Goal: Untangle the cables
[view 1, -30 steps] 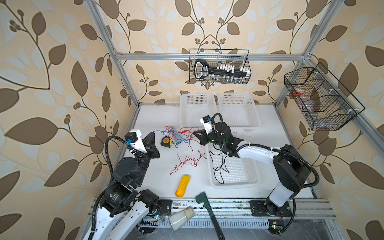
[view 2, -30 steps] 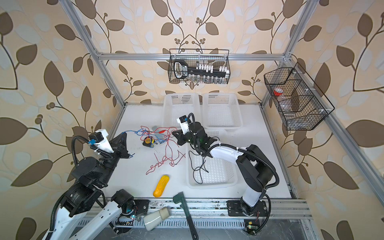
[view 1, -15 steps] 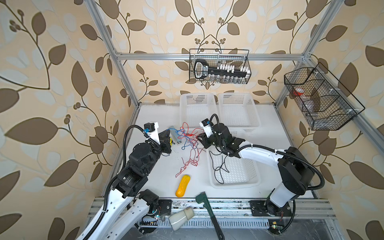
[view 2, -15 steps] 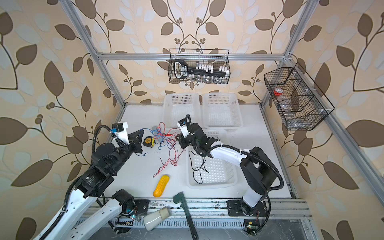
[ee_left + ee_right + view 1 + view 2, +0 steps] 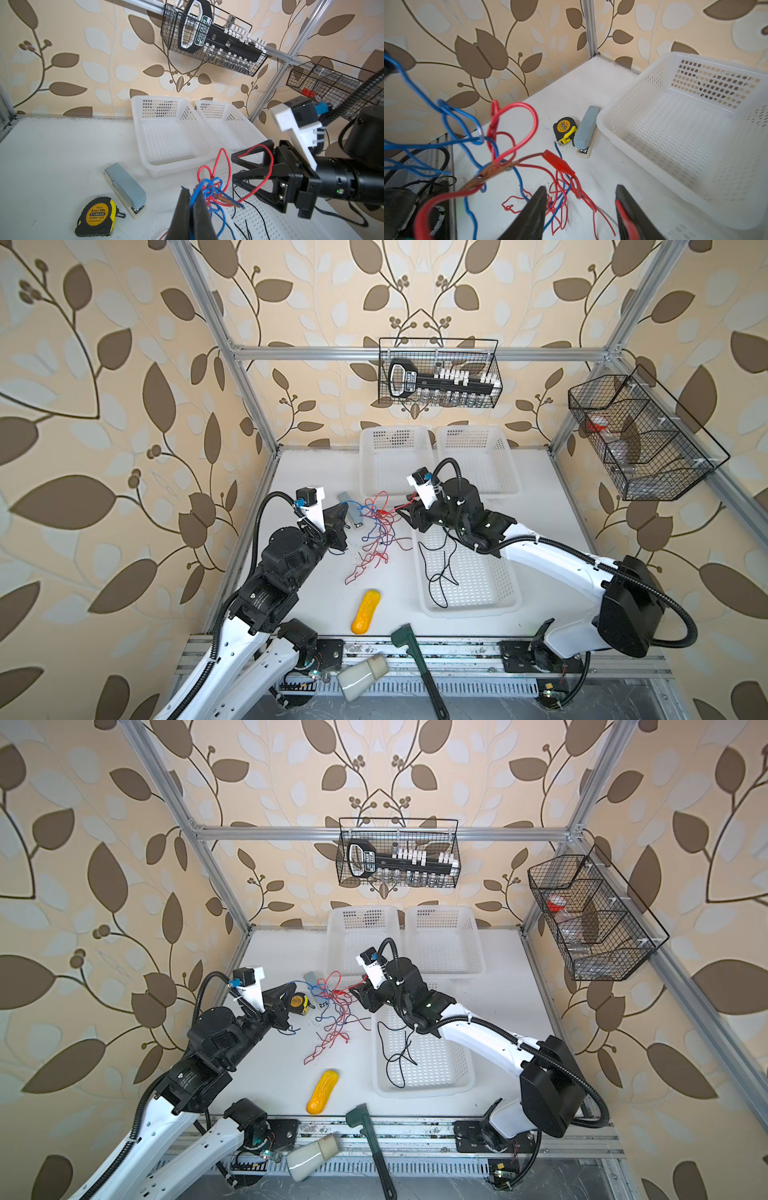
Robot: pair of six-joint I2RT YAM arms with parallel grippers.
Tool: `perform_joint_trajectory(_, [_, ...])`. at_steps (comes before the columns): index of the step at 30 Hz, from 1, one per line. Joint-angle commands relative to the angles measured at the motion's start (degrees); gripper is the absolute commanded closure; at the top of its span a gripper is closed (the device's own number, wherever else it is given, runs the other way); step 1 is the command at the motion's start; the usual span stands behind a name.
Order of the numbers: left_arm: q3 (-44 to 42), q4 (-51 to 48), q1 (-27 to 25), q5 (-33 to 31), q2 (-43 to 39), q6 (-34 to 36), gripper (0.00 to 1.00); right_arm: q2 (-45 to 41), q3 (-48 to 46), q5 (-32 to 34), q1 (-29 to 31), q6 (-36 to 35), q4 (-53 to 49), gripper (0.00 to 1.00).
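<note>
The cables are thin red and blue wires, knotted together and lifted above the white table between my two grippers in both top views. My left gripper is shut on a blue cable just beside the knot. My right gripper is open and faces the knot from the other side. A red cable loop lies draped over its fingers and a red strand lies along one finger. A red clip hangs in the tangle. A black cable lies in the near white basket.
A yellow tape measure and a grey stapler lie on the table under my left gripper. Two white baskets stand at the back. A yellow object and a green axe lie near the front edge.
My left gripper has carried the blue cable to the right, toward the tangle. My right gripper has opened and shifted slightly right, and the tangle has bunched up between them.
</note>
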Motion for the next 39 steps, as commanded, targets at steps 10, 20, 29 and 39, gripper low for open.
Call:
perform_joint_trajectory(10, [-2.5,7.3,0.6,-2.4,-0.7,1.9,1.00,-3.3,0.7,-2.5,-1.7,-0.5,-7.1,0.36])
perform_joint_trajectory(20, [-3.9,9.9,0.6,-5.0,-2.3,3.7,1.00,-5.9,-6.7,12.7,-7.1,7.8,-8.4,0.34])
perform_joint_trajectory(29, [-3.1,8.3,0.6,-0.6,-0.2,6.8,1.00,-8.7,-6.4,3.2,-7.8,5.0,-5.4,0.36])
perform_joint_trajectory(39, [-3.2,11.1,0.7,1.8,1.6,6.0,1.00,-4.1,0.2,-6.9,-1.9,2.5,-2.7,0.37])
